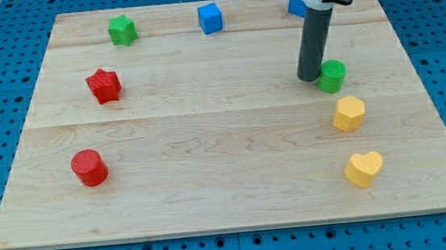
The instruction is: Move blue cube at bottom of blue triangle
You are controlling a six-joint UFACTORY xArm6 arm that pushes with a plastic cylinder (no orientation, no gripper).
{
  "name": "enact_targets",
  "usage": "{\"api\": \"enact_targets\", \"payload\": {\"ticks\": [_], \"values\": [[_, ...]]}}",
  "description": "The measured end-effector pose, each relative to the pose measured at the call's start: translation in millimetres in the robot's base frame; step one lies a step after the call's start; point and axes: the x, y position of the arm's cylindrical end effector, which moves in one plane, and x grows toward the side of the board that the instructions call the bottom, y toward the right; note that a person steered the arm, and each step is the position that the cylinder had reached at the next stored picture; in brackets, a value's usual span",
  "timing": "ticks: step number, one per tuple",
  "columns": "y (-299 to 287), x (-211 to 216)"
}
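The blue cube (210, 18) sits near the board's top edge, at the middle. The blue triangle (297, 5) is at the top right, mostly hidden behind the rod's mount. My tip (309, 78) rests on the board right of centre, well below the blue triangle and far to the lower right of the blue cube. It stands just left of the green cylinder (333, 76), touching or nearly touching it.
A green star (121, 29) is at the top left. A red star (104, 85) and a red cylinder (89, 167) lie on the left side. A yellow hexagon (349, 113) and a yellow heart (363, 168) lie at the right. The wooden board (208, 142) rests on a blue pegboard.
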Motion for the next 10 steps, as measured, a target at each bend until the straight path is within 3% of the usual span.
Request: {"api": "enact_targets", "payload": {"ticks": [1, 3, 5, 6, 8, 9, 10], "values": [[4, 0], [-140, -36], [-190, -115], [-190, -155], [-163, -176], [-102, -173], [-94, -165]]}}
